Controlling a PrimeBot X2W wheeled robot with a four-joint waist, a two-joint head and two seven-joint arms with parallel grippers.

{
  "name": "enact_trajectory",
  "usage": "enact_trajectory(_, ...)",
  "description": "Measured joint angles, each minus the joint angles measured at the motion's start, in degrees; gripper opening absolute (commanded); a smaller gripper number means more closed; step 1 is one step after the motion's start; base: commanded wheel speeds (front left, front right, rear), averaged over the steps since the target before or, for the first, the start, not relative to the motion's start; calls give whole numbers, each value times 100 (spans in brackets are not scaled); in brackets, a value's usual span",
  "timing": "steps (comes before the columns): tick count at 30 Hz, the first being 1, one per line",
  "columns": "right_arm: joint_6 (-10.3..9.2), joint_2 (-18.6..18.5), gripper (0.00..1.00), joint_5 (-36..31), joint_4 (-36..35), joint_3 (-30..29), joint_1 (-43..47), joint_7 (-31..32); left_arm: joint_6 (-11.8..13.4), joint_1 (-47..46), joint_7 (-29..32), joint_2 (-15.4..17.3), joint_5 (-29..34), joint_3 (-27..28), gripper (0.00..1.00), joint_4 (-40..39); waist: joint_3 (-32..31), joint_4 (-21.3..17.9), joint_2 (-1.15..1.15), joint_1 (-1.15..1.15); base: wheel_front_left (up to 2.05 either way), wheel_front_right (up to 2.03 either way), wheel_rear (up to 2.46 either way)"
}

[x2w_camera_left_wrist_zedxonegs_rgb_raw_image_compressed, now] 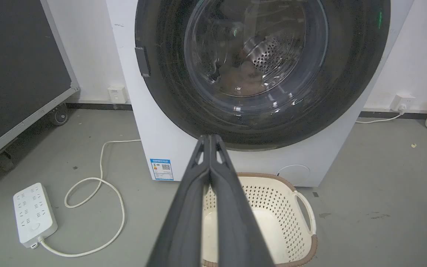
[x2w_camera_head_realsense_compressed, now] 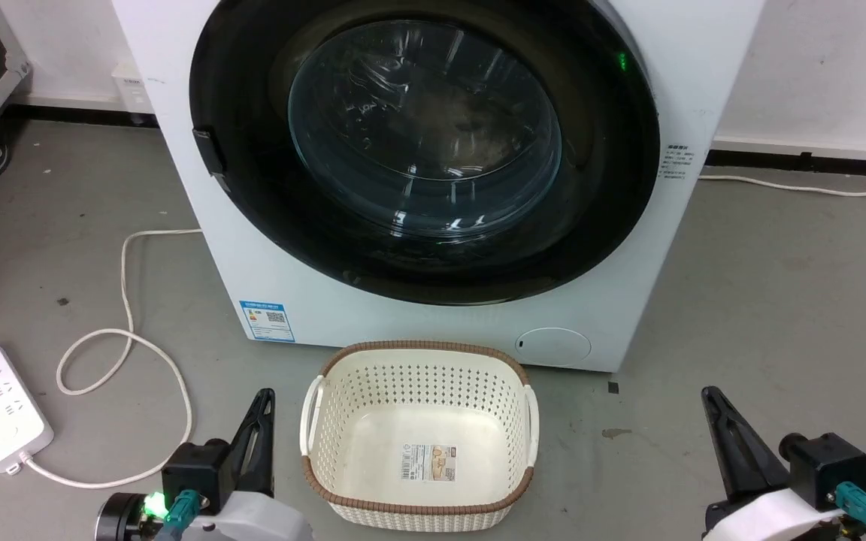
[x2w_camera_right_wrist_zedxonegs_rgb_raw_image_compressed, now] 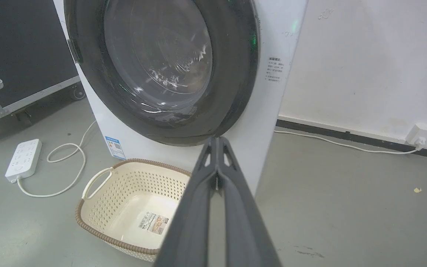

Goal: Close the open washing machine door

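The left gripper [x2w_camera_left_wrist_zedxonegs_rgb_raw_image_compressed: 210,137] and right gripper [x2w_camera_right_wrist_zedxonegs_rgb_raw_image_compressed: 217,138] are pinched together, empty; the washing machine door [x2w_camera_head_realsense_compressed: 424,143] is cut off at top

The washing machine door [x2w_camera_head_realsense_compressed: 425,143] is made of glossy glass and black plastic, the laundry basket [x2w_camera_head_realsense_compressed: 418,383] of perforated plastic.
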Motion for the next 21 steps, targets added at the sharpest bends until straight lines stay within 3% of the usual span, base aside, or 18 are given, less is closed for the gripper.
enact_trajectory(21, -1, 2, 0, -48, -102, 87, -49, 252, 55, -20, 229, -4, 118, 125, 0, -147, 18, -27, 0, 0, 0, 0, 0)
